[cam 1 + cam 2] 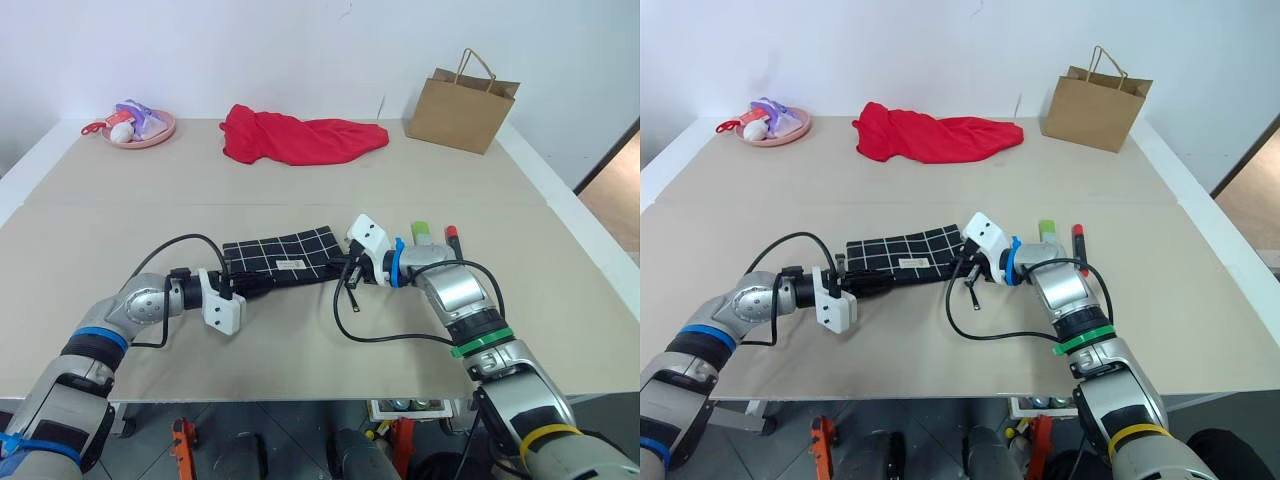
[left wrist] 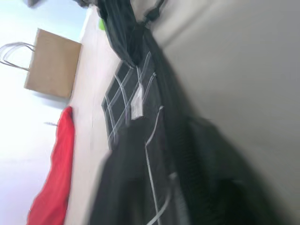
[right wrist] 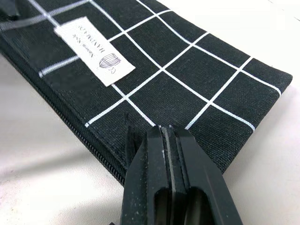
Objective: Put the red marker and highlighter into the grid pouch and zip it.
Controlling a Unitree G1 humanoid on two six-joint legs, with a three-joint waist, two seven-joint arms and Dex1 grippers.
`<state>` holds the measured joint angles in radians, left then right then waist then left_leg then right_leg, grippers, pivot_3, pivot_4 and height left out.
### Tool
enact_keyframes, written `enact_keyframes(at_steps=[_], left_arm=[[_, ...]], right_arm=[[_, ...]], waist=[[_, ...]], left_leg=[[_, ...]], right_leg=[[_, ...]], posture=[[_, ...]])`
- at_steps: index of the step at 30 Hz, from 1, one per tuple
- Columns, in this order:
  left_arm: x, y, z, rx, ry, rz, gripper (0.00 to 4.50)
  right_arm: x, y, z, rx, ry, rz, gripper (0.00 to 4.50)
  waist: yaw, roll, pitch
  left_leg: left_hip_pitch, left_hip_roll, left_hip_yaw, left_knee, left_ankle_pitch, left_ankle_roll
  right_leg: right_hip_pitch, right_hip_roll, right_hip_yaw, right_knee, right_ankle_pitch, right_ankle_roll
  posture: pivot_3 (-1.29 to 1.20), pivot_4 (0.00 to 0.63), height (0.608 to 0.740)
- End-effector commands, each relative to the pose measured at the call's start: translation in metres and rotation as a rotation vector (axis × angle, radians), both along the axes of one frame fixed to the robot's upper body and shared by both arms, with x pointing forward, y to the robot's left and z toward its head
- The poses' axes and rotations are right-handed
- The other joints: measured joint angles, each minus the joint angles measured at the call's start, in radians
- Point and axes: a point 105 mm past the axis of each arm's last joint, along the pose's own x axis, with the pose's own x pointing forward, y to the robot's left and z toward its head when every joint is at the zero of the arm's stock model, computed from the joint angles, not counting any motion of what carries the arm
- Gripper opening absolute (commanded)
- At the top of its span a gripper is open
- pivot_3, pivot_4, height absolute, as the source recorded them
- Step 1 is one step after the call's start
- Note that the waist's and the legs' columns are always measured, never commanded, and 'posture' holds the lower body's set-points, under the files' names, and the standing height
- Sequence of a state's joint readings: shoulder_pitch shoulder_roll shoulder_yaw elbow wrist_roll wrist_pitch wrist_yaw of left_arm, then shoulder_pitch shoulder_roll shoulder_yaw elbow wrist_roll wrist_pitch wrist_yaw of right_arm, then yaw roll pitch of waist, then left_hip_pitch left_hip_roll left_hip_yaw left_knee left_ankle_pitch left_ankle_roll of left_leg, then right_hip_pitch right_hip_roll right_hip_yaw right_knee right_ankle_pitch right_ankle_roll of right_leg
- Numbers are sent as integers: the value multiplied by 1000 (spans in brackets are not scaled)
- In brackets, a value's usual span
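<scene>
The grid pouch lies flat at mid-table, black with white lines and a small white label. My left gripper is closing on the pouch's left end, where the fabric runs away from its fingers. At the pouch's right end my right gripper is shut on the fabric edge close to the zipper. Just right of that hand, the pale-green highlighter and the red marker lie side by side on the table, outside the pouch.
A brown paper bag stands at the back right. A red cloth lies at the back centre, and a pink plate holding small toys sits at the back left. Black cables loop beside both wrists.
</scene>
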<state>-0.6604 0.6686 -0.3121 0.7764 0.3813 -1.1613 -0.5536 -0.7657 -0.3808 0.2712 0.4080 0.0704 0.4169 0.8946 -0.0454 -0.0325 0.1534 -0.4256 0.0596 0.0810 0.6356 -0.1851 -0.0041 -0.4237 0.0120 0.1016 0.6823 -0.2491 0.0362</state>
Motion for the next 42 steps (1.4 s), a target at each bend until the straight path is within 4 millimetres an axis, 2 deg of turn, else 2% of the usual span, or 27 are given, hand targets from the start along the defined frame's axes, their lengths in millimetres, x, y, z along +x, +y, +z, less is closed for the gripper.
enact_keyframes(at_steps=[1,7,10,12,13,16,17,19,21,23,26,31,37,42], left_arm=[[-3,1,-3,-10,11,-10,46],[-5,2,-7,-7,41,-3,46],[-4,6,-9,-36,87,33,0],[-5,9,-9,-67,125,56,0],[-4,10,-9,-87,147,72,0],[-2,12,-6,-167,222,123,0],[0,13,-4,-201,249,145,0],[5,11,6,-284,292,189,0],[10,10,17,-348,307,223,0],[17,5,33,-470,332,273,0],[23,-3,50,-581,365,321,0],[22,-14,69,-629,409,326,0],[19,-20,70,-595,425,322,0],[17,-24,66,-592,442,318,0]], right_arm=[[4,-3,7,0,-21,-11,0],[4,-2,6,5,-16,-8,0],[6,-2,14,67,2,-36,1034],[7,-1,25,119,3,-36,1970],[6,-1,32,157,7,-34,2170],[6,-2,80,404,25,-30,3165],[1,-4,103,510,10,10,3396],[-9,-19,141,655,-40,51,3396],[-16,-35,157,697,-83,47,3396],[-15,-47,147,637,-90,-24,3396],[-7,-55,104,450,-65,-158,3396],[-6,-45,70,385,-17,-233,3396],[13,-46,71,374,-50,-326,3396],[19,-39,70,375,-50,-322,3396]], waist=[[0,0,0],[0,0,0],[0,0,0],[-1,0,0],[-2,0,0],[-4,1,0],[-4,1,1],[-3,2,1],[0,2,1],[3,1,1],[2,0,1],[-10,2,1],[-9,2,1],[-3,2,1]], left_leg=[[0,0,0,0,0,0],[0,0,0,0,0,0],[0,0,0,0,0,0],[0,0,0,0,0,0],[0,0,0,0,0,0],[0,1,0,-1,-1,-1],[-1,1,0,-1,-1,-1],[-3,1,-1,-2,0,-1],[-4,1,-3,-2,-1,-1],[-6,1,-6,-2,-1,-1],[-7,-1,-8,-1,-1,-1],[-7,-4,-7,-1,-1,-1],[-6,-3,-9,-1,-1,-1],[-7,-4,-9,-1,-1,-1]], right_leg=[[0,0,0,0,0,0],[0,0,0,0,0,0],[0,0,0,0,0,0],[0,0,0,0,0,-1],[0,0,0,0,0,-1],[-1,0,0,0,1,-4],[-1,0,0,0,2,-5],[-3,1,-1,0,2,-6],[-3,0,-2,0,1,-5],[-3,0,-3,-1,-1,-3],[-2,0,-2,-2,-2,-1],[-3,1,0,-1,-2,-1],[-3,2,-1,-1,-2,0],[-2,1,0,-1,-2,-1]], posture=[[0,150,740],[0,150,740],[0,150,740],[0,150,740],[0,150,740],[0,150,740],[0,150,740],[0,150,740],[0,150,740],[0,150,740],[0,150,740],[0,150,740],[0,150,740],[0,150,740]])
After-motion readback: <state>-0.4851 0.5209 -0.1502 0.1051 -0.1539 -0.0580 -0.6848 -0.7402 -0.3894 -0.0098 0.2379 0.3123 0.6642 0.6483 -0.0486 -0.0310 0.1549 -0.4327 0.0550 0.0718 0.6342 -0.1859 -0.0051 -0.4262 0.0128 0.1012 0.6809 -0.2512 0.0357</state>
